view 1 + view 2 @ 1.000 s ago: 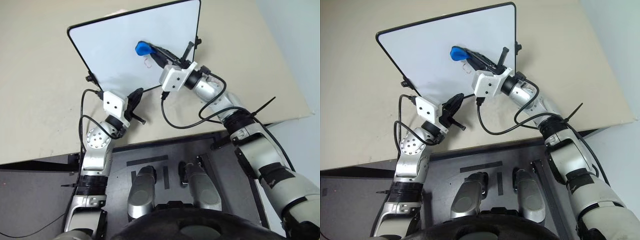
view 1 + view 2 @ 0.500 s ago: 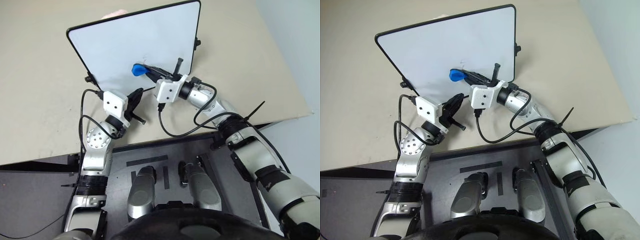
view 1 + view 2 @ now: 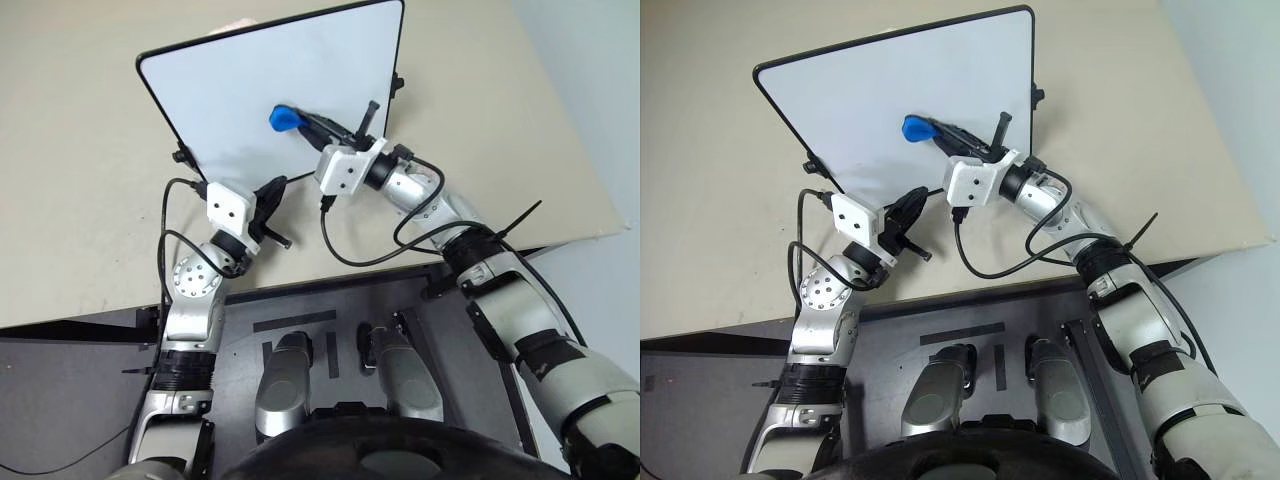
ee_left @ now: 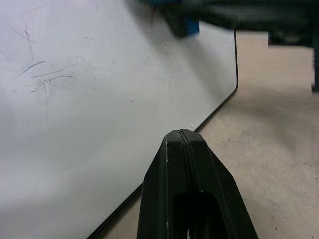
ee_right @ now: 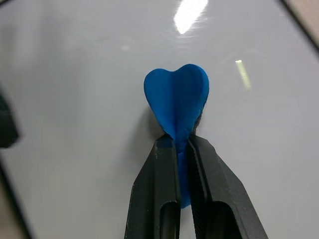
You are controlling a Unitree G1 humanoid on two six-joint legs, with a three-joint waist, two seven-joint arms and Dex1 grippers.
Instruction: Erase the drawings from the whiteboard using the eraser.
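Since a second ago we see the right gripper (image 3: pixel 303 122) carry the eraser (image 3: pixel 284 119) down the whiteboard (image 3: pixel 230 90) and back up about halfway; the red scribble that sat just below the eraser then is not visible now, so we judge it largely wiped. Head views: the board lies on the desk (image 3: pixel 80 200), its near edge close to the desk's front edge; the eraser sits mid-board, clamped between the right fingers. The left gripper (image 3: pixel 273 192) rests at the board's near edge, not moving. Left wrist view: its fingers (image 4: pixel 185 164) are pressed together on nothing, beside the board's black frame; faint grey streaks remain on the white surface. Right wrist view: the eraser (image 5: pixel 176 102) is bright blue, flared and heart-like past the fingertips, pinched at its narrow waist, against the board. For the step, we would keep the blue end flat on the board and overlap short strokes across any residue.
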